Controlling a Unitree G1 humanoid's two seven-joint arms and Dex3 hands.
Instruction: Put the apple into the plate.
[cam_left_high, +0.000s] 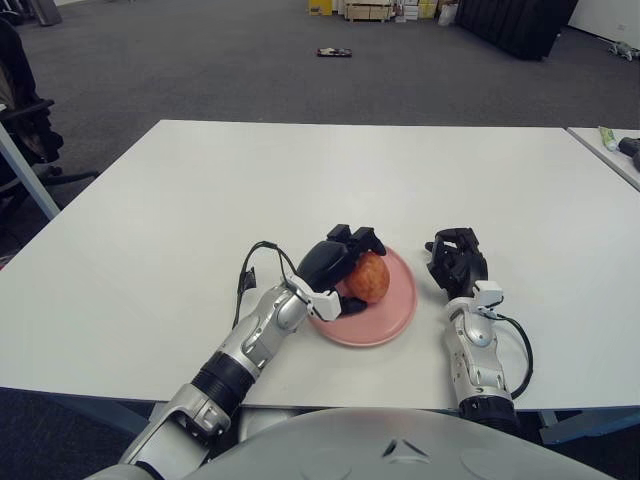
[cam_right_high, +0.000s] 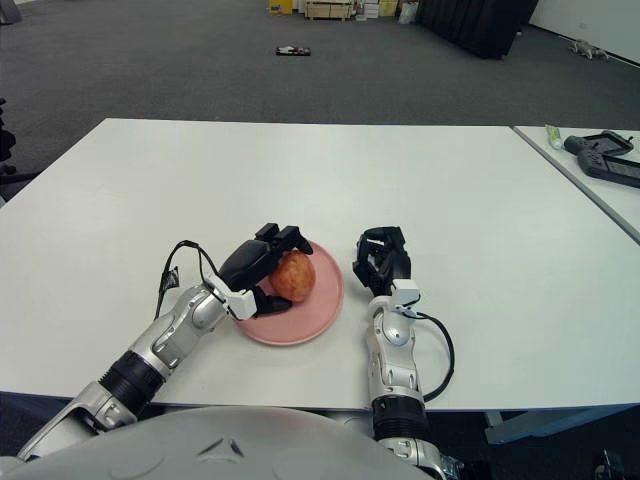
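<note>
1. Two robot hands over a white table (cam_left_high: 200, 200), seen left to right.
2. Left hand (cam_left_high: 335, 262) reaching in over the pink plate (cam_left_high: 385, 320), black fingers (cam_left_high: 358, 238) wrapped around the red-yellow apple (cam_left_high: 370, 277).
3. Apple held within the plate's rim; cannot tell whether touching its surface.
4. Right hand (cam_left_high: 456, 260) just beside the plate's right edge, fingers curled in, holding nothing.

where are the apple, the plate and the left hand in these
apple (cam_left_high: 373, 276), left eye view, on its bare red right side.
plate (cam_left_high: 392, 318), left eye view, on the empty pink front part.
left hand (cam_left_high: 330, 262), left eye view, on the black back of the hand gripping the apple.
</note>
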